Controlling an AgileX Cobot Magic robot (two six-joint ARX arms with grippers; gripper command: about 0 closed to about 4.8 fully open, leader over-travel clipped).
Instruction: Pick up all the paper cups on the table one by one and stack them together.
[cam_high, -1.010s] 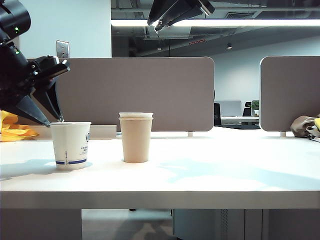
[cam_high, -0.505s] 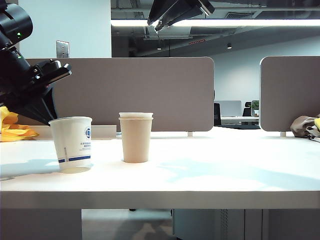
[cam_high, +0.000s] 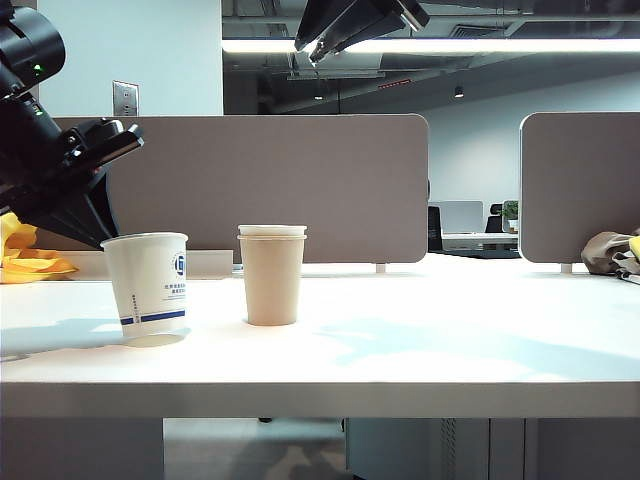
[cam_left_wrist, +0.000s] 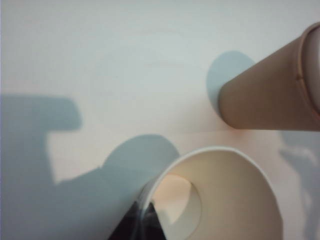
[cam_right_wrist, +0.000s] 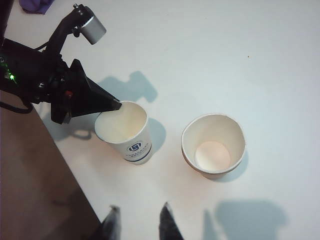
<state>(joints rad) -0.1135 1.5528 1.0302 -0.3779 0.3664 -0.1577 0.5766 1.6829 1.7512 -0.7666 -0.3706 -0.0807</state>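
Note:
A white paper cup (cam_high: 148, 285) with a blue band and logo leans tilted at the left of the table (cam_high: 420, 340). My left gripper (cam_high: 104, 240) is shut on its rim at the far-left side. In the left wrist view the fingers (cam_left_wrist: 142, 222) pinch the cup wall (cam_left_wrist: 220, 200), one inside and one outside. To the right of it stands the tan paper cup (cam_high: 271, 280), with a white cup's rim (cam_high: 272, 230) nested in its top. My right gripper (cam_high: 316, 48) hangs high above them, open and holding nothing (cam_right_wrist: 139, 216). From there I see the white cup (cam_right_wrist: 125, 132) and the stack (cam_right_wrist: 214, 147) below.
Grey-brown partition panels (cam_high: 300, 180) close off the table's back. Yellow cloth-like stuff (cam_high: 25, 255) lies at the far left and a bundle (cam_high: 612, 250) at the far right. The table's thick front edge (cam_high: 320, 398) faces the camera.
My left gripper has closed on the white cup's rim. The cup has tipped and shifted a little to the right. The right arm has kept still.

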